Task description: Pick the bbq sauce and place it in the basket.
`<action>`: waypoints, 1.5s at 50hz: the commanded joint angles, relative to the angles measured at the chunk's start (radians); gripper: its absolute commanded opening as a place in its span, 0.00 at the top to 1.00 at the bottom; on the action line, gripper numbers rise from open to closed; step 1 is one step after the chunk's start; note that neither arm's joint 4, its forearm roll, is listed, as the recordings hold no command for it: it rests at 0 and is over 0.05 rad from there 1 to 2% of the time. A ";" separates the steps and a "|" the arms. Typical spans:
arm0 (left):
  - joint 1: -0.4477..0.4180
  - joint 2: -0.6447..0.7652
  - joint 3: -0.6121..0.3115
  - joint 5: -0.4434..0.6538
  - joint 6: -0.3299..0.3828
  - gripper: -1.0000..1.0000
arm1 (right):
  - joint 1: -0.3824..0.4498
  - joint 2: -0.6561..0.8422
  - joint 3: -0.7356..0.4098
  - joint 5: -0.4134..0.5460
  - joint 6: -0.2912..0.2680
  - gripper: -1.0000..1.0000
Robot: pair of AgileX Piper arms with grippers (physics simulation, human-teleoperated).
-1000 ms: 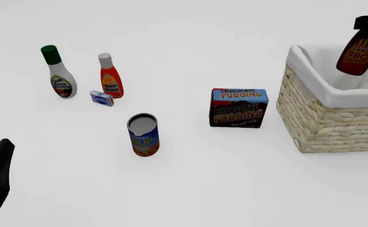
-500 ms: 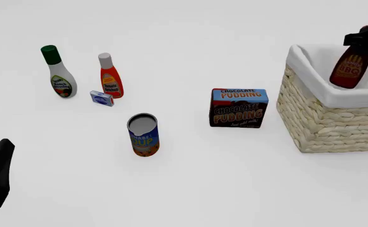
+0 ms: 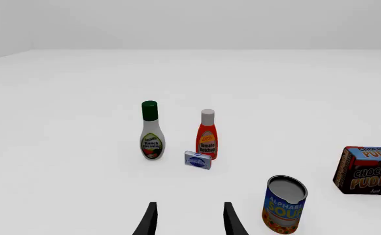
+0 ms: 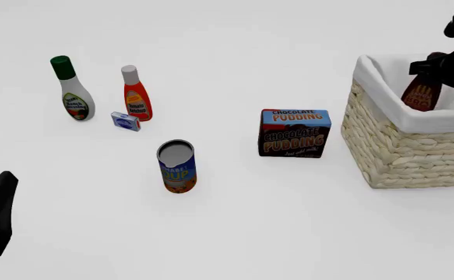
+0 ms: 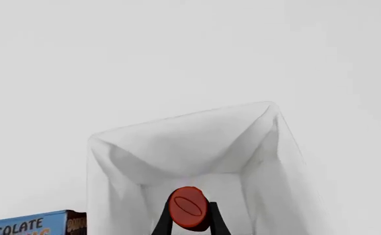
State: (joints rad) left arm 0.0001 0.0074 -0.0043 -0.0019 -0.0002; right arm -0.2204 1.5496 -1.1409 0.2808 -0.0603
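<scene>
Desk [image 4: 235,233]: plain white, matte, no markings.

Standing directly on it, front view:
- ranch dressing bottle [image 4: 74,90], white with green cap, upright, far left.
- ketchup bottle [image 4: 135,94], orange-red with white cap, upright, just right of the dressing.
- small blue-and-white box [image 4: 125,121], touching or just in front of the ketchup's base.
- alphabet soup can [image 4: 177,166], upright, nearer the camera, apart from the bottles.
- chocolate pudding box [image 4: 294,133], upright, centre-right.
- wicker basket [image 4: 402,149], white cloth lining, near the right edge, just beside the pudding box.
</scene>
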 commanded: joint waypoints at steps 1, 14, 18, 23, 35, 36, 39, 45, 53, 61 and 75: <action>0.000 0.000 0.000 0.000 0.000 0.00 | 0.004 0.022 0.007 -0.024 0.013 1.00; 0.000 0.000 0.000 0.000 0.000 0.00 | 0.009 0.051 0.012 -0.044 0.016 1.00; 0.000 0.000 0.000 0.000 0.000 0.00 | 0.011 0.061 0.013 -0.051 0.013 1.00; 0.000 0.000 0.000 0.000 0.000 0.00 | 0.012 0.073 0.012 -0.056 0.012 1.00; 0.000 0.000 0.000 0.000 0.000 0.00 | 0.007 0.067 0.040 -0.069 0.009 1.00; 0.000 0.000 0.000 0.000 0.000 0.00 | 0.007 0.068 0.039 -0.066 0.008 1.00; 0.000 0.000 0.000 0.000 0.000 0.00 | 0.008 0.069 0.037 -0.064 0.006 1.00; 0.000 0.000 0.000 0.000 0.000 0.00 | 0.007 0.070 0.039 -0.066 0.005 1.00; 0.000 0.000 0.000 0.000 0.000 0.00 | 0.009 0.079 0.028 -0.064 0.005 1.00; 0.000 0.000 0.000 0.000 0.000 0.00 | 0.010 0.092 0.028 -0.067 0.006 1.00; 0.000 0.000 0.000 0.000 0.000 0.00 | 0.004 0.082 0.046 -0.066 -0.002 0.00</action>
State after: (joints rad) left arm 0.0001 0.0074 -0.0043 -0.0019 -0.0002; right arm -0.2146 1.6393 -1.1011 0.2161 -0.0668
